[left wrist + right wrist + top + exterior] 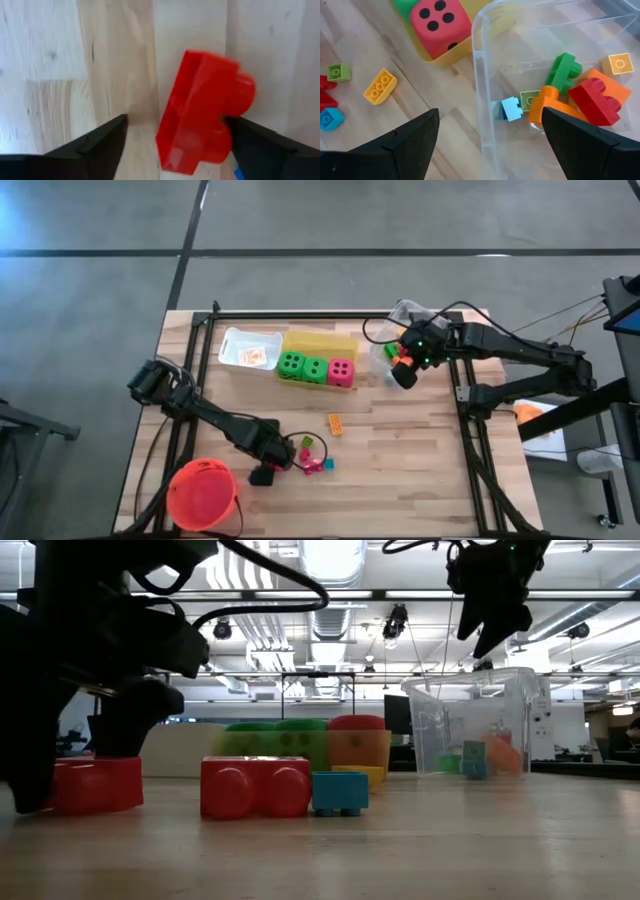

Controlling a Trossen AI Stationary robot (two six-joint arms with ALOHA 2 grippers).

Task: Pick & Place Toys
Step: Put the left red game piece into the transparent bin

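My left gripper (175, 145) low over the table beside the orange-red bucket (202, 494), fingers spread around a red block (202, 112) lying on the wood — one fingertip touching it, my right gripper (487, 137) poised above the clear bin (485, 60), fingers wide, empty

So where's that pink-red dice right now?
From above, the pink-red dice sits in the yellow bin at the table's far side, right of two green dice.

Wooden table (400, 450), orange-red bucket (203, 494), white bin (250, 350), yellow bin (320, 343), clear bin (530, 60)
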